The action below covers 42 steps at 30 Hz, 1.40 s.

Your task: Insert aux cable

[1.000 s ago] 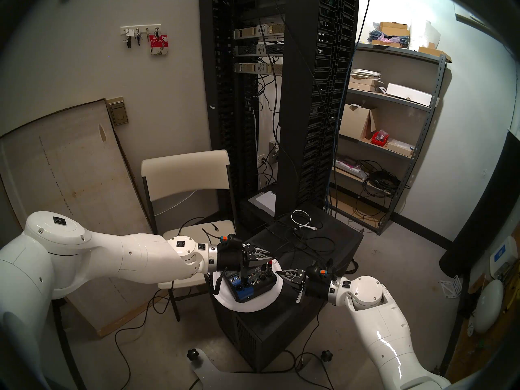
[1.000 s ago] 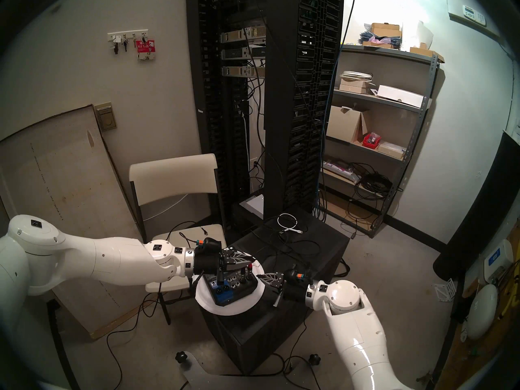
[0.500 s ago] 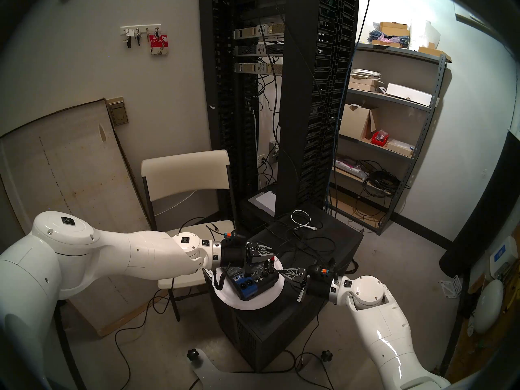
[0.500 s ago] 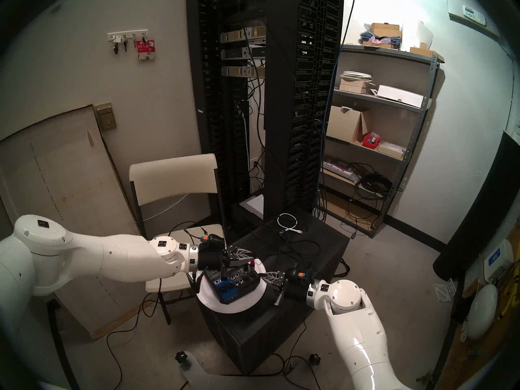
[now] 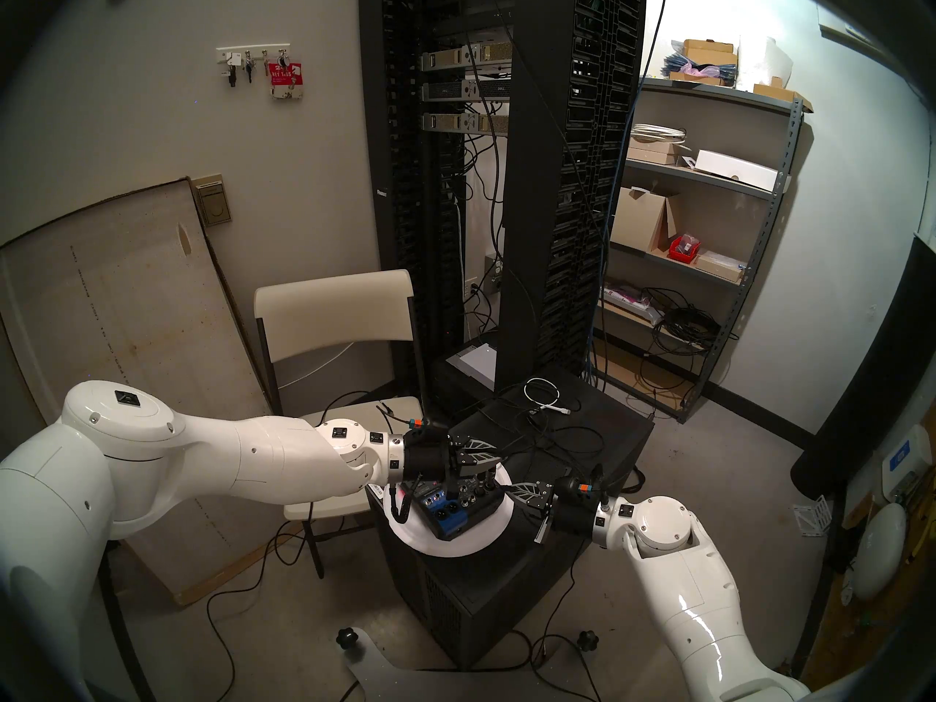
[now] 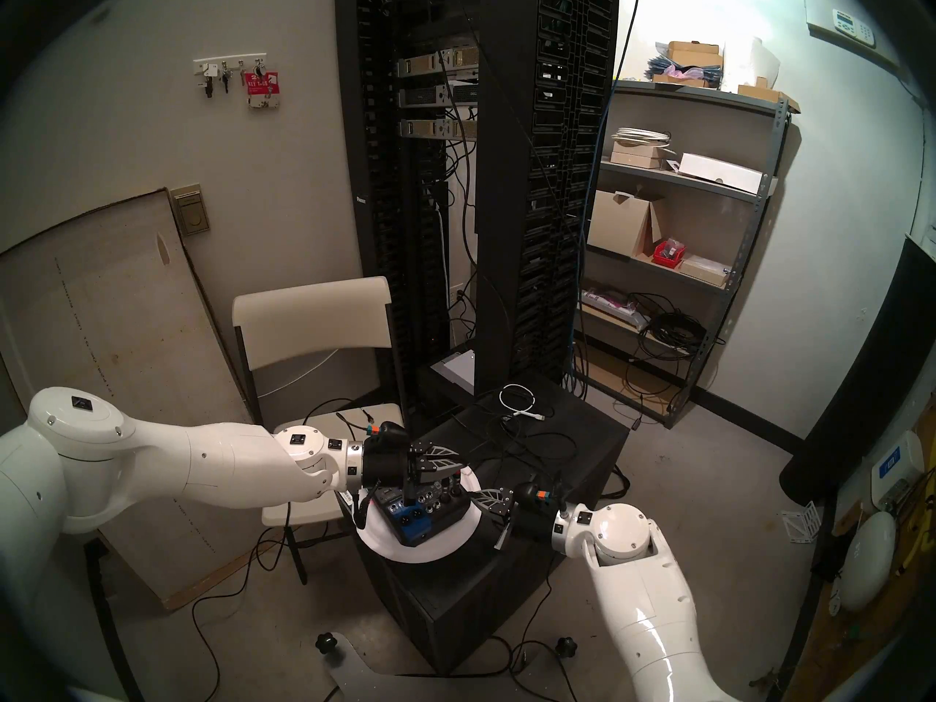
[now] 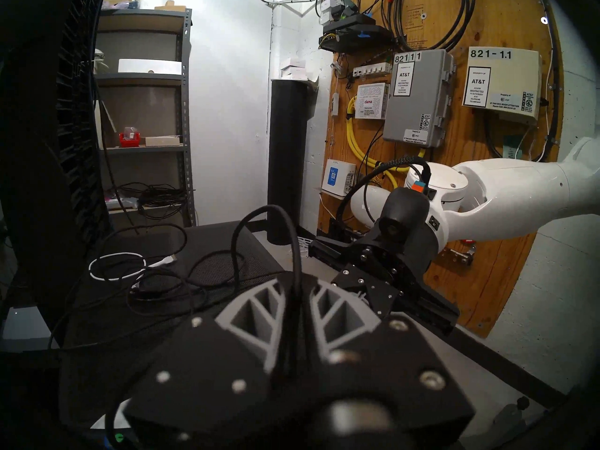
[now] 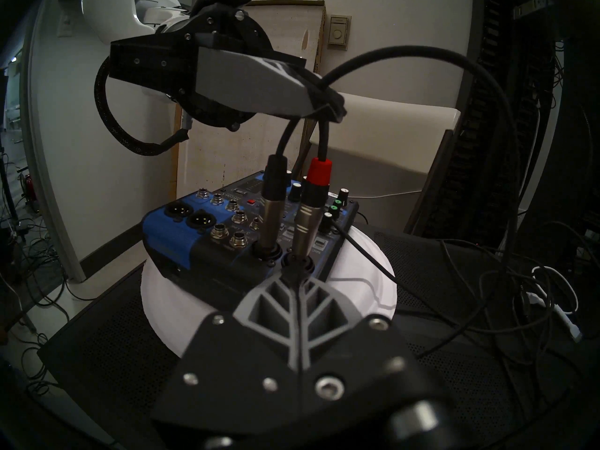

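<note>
A small blue-and-black mixer sits on a white plate on top of a black cabinet. The aux cable's slim black plug stands upright with its tip in a mixer socket. Beside it stands a red-banded plug. Just above both plugs, my left gripper is shut on the aux cable's cord. The red-banded plug's cord runs up to the same fingertips. My right gripper is shut and empty, with its tips at the mixer's right edge.
Loose black cords and a coiled white cable lie on the cabinet top behind the plate. A beige folding chair stands to the left. A tall black server rack rises behind, and metal shelves stand at the far right.
My left arm has pushed rightward, so its gripper now sits further over the mixer. The plate and mixer have shifted slightly to the right. The right gripper has barely moved.
</note>
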### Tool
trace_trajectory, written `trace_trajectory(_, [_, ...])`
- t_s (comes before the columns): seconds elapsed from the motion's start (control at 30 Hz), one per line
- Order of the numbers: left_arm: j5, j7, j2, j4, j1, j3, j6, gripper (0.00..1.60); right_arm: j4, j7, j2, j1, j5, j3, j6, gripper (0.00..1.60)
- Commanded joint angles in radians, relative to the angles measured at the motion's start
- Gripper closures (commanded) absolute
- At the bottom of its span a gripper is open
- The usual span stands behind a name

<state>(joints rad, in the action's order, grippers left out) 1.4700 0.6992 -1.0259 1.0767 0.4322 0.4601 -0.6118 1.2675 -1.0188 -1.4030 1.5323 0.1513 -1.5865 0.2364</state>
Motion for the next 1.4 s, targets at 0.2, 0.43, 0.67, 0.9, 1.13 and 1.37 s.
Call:
trace_trajectory(0.2, [-0.014, -0.037, 0.067, 0.090, -0.027, 0.002, -0.017, 0.31, 0.013, -0.006, -0.004, -0.009, -0.005, -0.002, 0.005, 1.60])
trace_trajectory(0.43, [-0.030, -0.053, 0.132, 0.158, -0.041, 0.007, -0.029, 0.00, 0.014, -0.004, -0.007, -0.009, -0.002, -0.004, 0.003, 1.60])
trace_trajectory(0.67, [-0.054, -0.091, 0.193, 0.236, -0.053, 0.008, -0.043, 0.00, 0.015, 0.000, -0.005, -0.009, -0.001, -0.015, 0.001, 1.60])
trace_trajectory(0.9, [-0.067, -0.121, 0.271, 0.308, -0.068, 0.000, -0.070, 0.00, 0.022, -0.006, 0.009, -0.010, -0.012, -0.049, 0.001, 1.60])
trace_trajectory(1.13, [-0.075, -0.153, 0.336, 0.359, -0.082, -0.009, -0.091, 0.00, 0.048, -0.007, 0.019, -0.004, -0.023, -0.086, -0.003, 1.60])
trace_trajectory(1.37, [-0.066, -0.184, 0.390, 0.383, -0.095, -0.030, -0.120, 0.00, 0.063, -0.010, 0.026, 0.002, -0.030, -0.112, -0.004, 1.60])
